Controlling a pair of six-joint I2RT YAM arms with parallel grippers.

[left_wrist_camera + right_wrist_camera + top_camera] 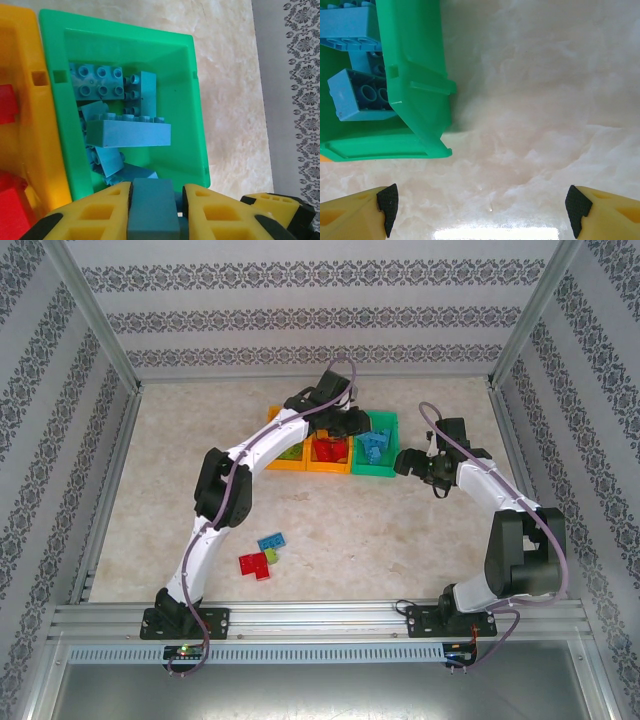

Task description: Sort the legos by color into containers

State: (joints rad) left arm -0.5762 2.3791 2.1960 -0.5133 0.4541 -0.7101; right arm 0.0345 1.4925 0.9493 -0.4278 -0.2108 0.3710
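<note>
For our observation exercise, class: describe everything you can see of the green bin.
The green bin is an open-top rectangular tub of glossy plastic with a flat lip and sloping walls. It stands upright on the table at the right end of the row, its left side against an orange bin. Blue bricks lie jumbled inside.

White arms [262, 452] carry black joints [222, 488], purple cables [347, 364] and yellow, black-padded pincer fingers [350, 216].
</note>
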